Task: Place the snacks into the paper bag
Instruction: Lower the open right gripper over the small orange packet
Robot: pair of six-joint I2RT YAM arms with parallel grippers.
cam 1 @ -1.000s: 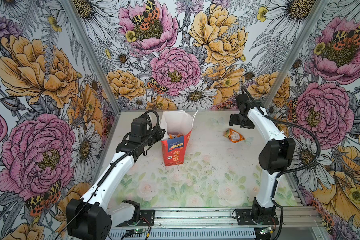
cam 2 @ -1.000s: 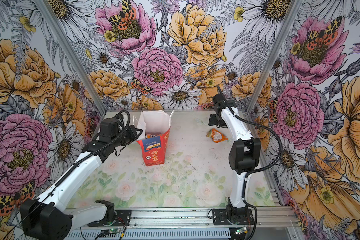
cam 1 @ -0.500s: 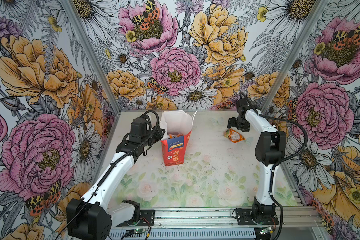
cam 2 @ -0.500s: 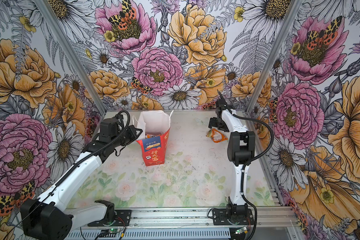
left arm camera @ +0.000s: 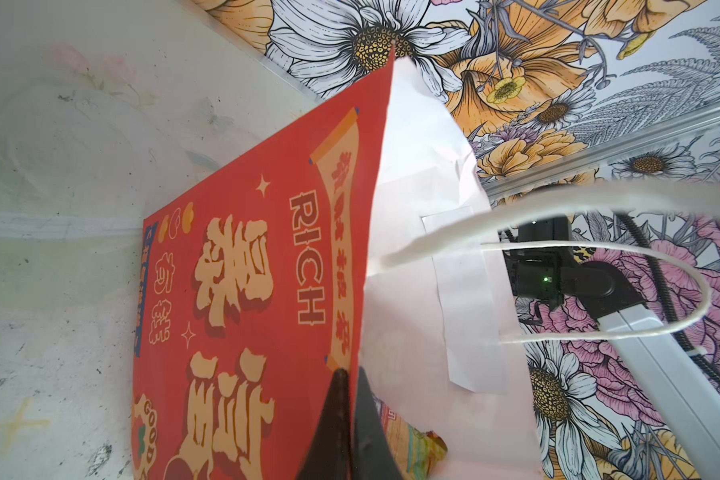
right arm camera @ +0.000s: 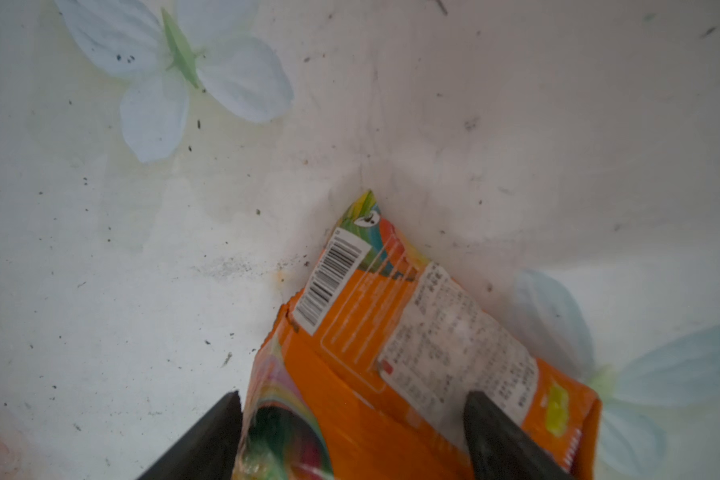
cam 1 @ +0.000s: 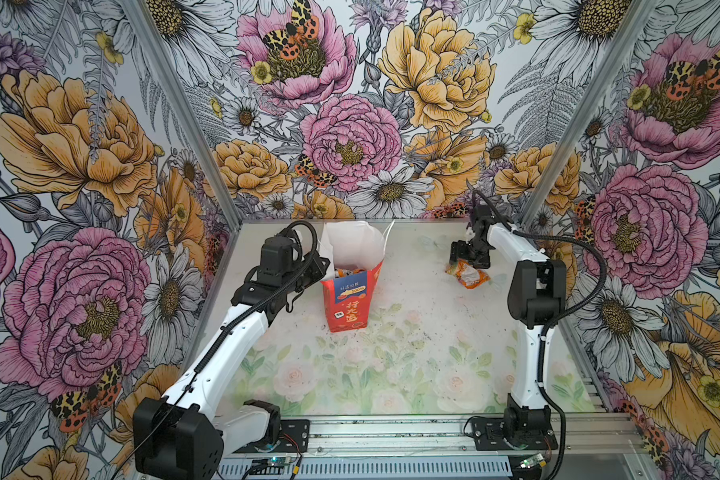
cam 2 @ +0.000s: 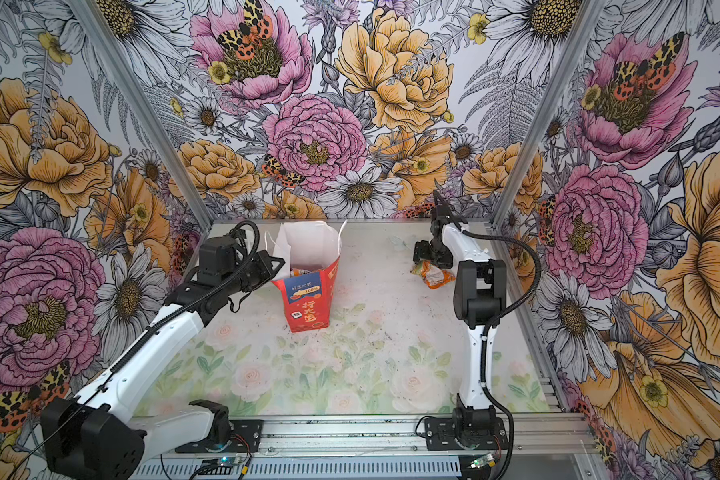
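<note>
At the counter's [cam 1: 412, 291] far right lies an orange packet [right arm camera: 412, 332], flat, barcode side up, well apart from the bag; it is the only snack I see outside it. My right gripper [right arm camera: 354, 399] is down over one end of the packet with its jaws spread. One finger sits just off the packet's edge and the other over its printed face, with nothing squeezed yet. I judge this to be the grasp.

To do it well I should stay low, so that the pads gather a good fold of film rather than skate over it. The wrapper looks slick and puffy, so a shallow pinch could slip. A grip nearer the packet's middle would stop it swinging. I would lift straight up before I travel.

The bag [cam 1: 350, 299] stands upright near the counter's middle, mouth open, with at least one snack [left arm camera: 412, 444] already inside. My left gripper [left arm camera: 350, 374] is clenched on the bag's rim, one finger outside the red wall and one inside, which holds the mouth open. That grip should hold while I bring the packet across.

The cord handles [left arm camera: 599, 249] loop over the opening. I should come in high, centre over the white interior and let go only once the packet is below the rim, or it may catch a cord.
</note>
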